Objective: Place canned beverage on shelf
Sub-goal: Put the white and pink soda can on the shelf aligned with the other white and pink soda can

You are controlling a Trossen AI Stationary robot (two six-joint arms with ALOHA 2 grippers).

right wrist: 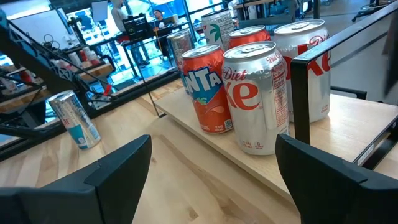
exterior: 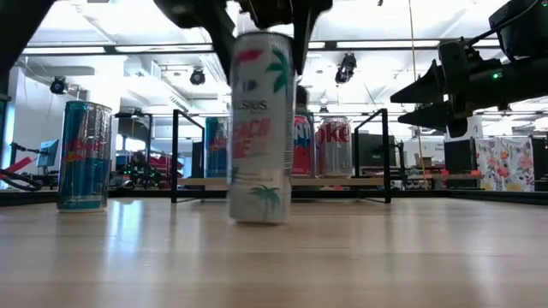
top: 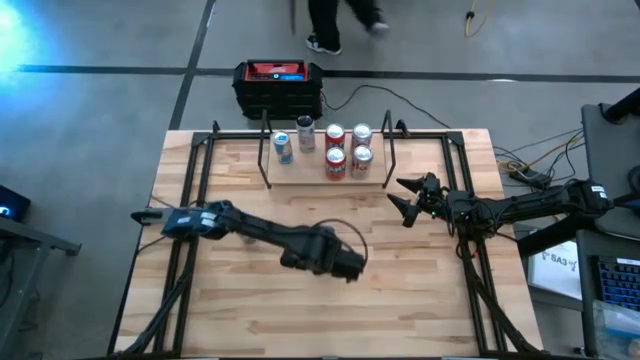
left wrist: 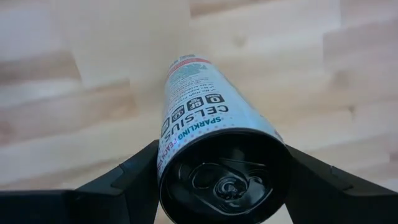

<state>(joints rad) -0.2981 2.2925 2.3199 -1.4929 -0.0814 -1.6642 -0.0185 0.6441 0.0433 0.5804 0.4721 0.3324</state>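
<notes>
A tall white Celsius can (exterior: 259,128) stands upright near the middle of the table, with my left gripper (exterior: 261,21) shut on its top. From above, that gripper (top: 340,262) hides the can. The shelf (top: 300,172), a light-wood plank with black rod uprights, sits at the table's far side. It carries several cans, among them an orange Fanta (right wrist: 205,87) and a Diet Coke (right wrist: 255,93). My right gripper (top: 405,200) waits open just right of the shelf, level, touching nothing. My left gripper pinches the Celsius can's top end (left wrist: 186,155) between its two fingers (left wrist: 134,177), one on each side just below the rim. The fingers come from above, pointing down. The can hangs upright below them; whether its base (exterior: 257,218) is clear of the tabletop I cannot tell.
A blue-and-silver Red Bull can (exterior: 84,154) stands on the table left of the shelf. A black-and-red box (top: 278,88) sits beyond the table's far edge. Cables and equipment lie off the right edge (top: 540,170). A person (top: 335,20) walks past at the back.
</notes>
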